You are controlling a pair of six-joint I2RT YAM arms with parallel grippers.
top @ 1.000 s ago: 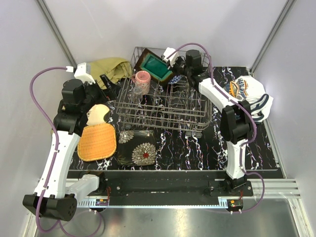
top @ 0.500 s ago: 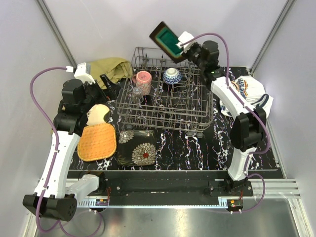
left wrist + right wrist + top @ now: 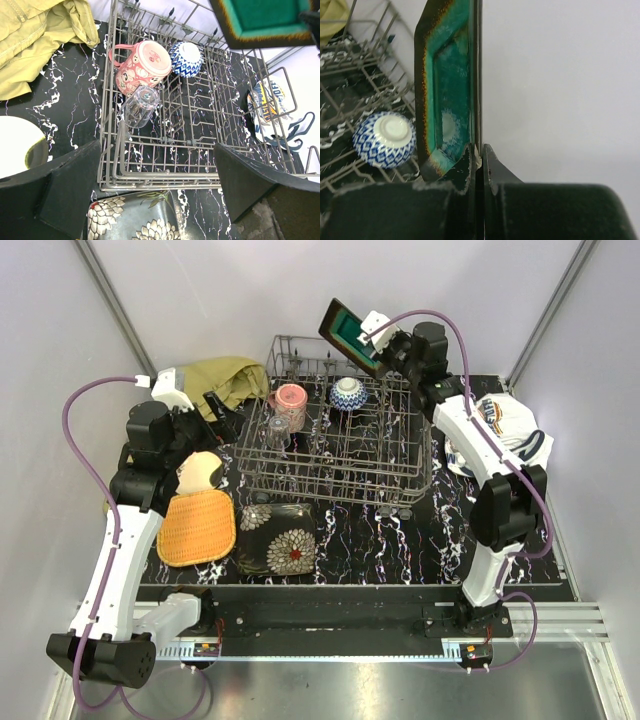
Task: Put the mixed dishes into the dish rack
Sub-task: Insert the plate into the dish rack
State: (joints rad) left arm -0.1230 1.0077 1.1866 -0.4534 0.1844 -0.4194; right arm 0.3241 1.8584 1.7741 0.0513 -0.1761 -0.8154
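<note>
The right gripper (image 3: 375,340) is clenched on the lower edge of the teal plate (image 3: 348,332). It holds the plate in the air, tilted on edge, over the far right corner of the rack (image 3: 330,490). In the right wrist view the fingers (image 3: 465,170) pinch the rim from both sides, with the plate (image 3: 445,90) rising straight up from them, glazed face turned toward the rack. Whether the plate's lowest corner clears the far wires is hard to tell, though from above it appears to hang free. Inside the rack (image 3: 160,180) the cup (image 3: 290,400) sits upside down at the far left, the glass (image 3: 278,432) lies just in front of it, and the blue bowl (image 3: 348,393) sits upside down to the right of the cup, near the far wall. The left gripper (image 3: 222,410) hangs released, jaws spread wide, above the table (image 3: 400,540) just left of the rack and grasping nothing. Near the left arm the cream plate (image 3: 202,472) lies flat, with the orange plate (image 3: 196,527) in front of it and touching it. The floral plate lies before the rack's near left corner. The olive cloth (image 3: 225,378) is bunched at the far left, and the white cloth (image 3: 500,425) lies right of the rack.
</note>
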